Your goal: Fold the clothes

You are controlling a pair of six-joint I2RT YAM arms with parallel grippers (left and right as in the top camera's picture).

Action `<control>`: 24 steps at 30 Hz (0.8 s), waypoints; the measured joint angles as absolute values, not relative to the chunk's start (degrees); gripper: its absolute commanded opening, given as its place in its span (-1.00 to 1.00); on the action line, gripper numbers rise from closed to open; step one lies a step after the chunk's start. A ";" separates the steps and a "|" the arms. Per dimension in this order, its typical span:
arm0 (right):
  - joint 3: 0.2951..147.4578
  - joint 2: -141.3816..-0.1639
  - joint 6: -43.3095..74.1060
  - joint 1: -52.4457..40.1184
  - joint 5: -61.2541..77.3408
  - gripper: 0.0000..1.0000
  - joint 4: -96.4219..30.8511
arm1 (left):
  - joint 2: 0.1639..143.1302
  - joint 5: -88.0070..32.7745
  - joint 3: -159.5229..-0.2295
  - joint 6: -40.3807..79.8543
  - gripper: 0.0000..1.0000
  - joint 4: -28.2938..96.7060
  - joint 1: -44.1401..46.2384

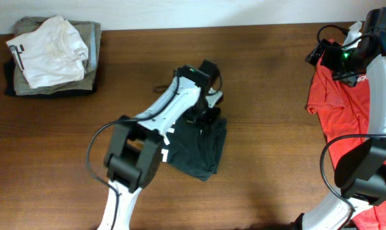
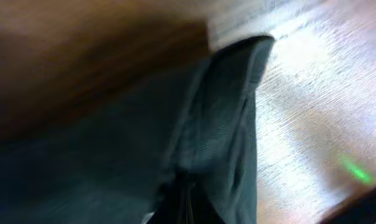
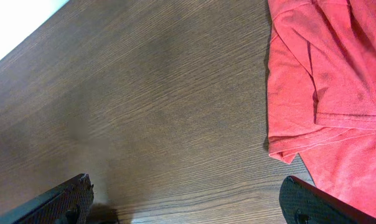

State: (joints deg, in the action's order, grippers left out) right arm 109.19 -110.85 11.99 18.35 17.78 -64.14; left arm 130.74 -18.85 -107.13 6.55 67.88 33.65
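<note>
The black top (image 1: 202, 150) lies bunched and partly folded on the wooden table (image 1: 270, 160) near the middle, with bits of white lettering showing at its left edge. My left gripper (image 1: 204, 116) reaches down onto its far edge. In the left wrist view the dark fabric (image 2: 219, 124) covers the lower left and middle, and a fold of it runs up from the jaws (image 2: 188, 208), which are shut. My right gripper (image 1: 322, 52) is far to the right, open and empty over bare wood (image 3: 188, 202).
A red shirt (image 1: 333, 108) lies spread at the right edge under the right arm; it also shows in the right wrist view (image 3: 337, 81). A stack of folded garments, white (image 1: 49, 48) on khaki (image 1: 89, 35), sits at the far left corner.
</note>
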 measured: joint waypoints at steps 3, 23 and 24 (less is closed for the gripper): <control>109.19 -110.85 12.01 18.35 17.78 0.97 -64.14 | 132.31 -20.86 -107.09 6.55 -0.93 67.88 36.60; 109.19 -110.85 12.01 18.35 17.80 0.97 -64.16 | 134.32 -1.02 -140.11 3.25 0.99 93.27 18.96; 109.19 -110.85 12.03 18.35 17.80 0.97 -64.16 | 134.32 -1.02 -140.11 2.68 0.99 93.47 15.11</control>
